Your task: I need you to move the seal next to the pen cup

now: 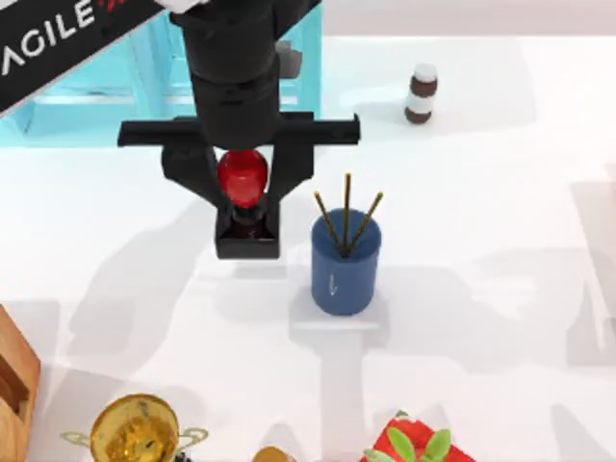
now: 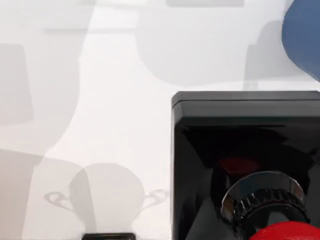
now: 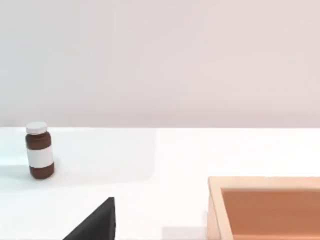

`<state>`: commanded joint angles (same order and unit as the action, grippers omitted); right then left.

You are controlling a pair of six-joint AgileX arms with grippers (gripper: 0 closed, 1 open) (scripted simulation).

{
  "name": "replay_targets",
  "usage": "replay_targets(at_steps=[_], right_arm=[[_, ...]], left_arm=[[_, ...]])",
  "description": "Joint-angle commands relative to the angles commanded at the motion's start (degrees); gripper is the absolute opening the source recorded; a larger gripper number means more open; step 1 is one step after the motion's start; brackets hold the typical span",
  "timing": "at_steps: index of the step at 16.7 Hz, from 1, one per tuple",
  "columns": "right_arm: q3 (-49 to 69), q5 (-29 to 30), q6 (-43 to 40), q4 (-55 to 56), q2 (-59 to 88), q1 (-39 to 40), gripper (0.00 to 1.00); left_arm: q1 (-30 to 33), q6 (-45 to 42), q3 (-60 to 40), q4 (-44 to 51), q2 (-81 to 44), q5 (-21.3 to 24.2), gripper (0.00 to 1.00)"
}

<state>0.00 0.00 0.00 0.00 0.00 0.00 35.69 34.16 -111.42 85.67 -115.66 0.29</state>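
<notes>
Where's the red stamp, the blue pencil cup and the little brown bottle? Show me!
seal [image 1: 242,177], top view, on its red round knob.
pen cup [image 1: 341,272], top view, on its blue side wall.
brown bottle [image 3: 40,156], right wrist view, on its white label.

White letters "AGILE" stand on the left arm's black casing [image 1: 58,43].

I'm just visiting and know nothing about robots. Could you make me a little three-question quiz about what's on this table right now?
1. True or false: the left gripper is around the seal's red knob.
2. On which side of the pen cup does the seal sit in the top view?
3. How many pencils stand in the pen cup: A two, B three, C five?

Key: 1 true. 2 its left, a small gap apart. 3 B.
</notes>
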Motion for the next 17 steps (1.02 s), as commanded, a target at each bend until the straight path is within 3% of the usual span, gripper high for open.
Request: replay_targets(at_steps=[4, 17], right_arm=[[0.0, 0.0, 0.0, 0.0, 0.0, 0.0, 1.00], [0.0, 0.0, 0.0, 0.0, 0.0, 0.0, 1.00]], left_arm=[[0.1, 0.0, 0.6, -0.6, 0.1, 0.0, 0.00], [0.1, 0.0, 0.6, -0.6, 0.1, 0.0, 0.98]])
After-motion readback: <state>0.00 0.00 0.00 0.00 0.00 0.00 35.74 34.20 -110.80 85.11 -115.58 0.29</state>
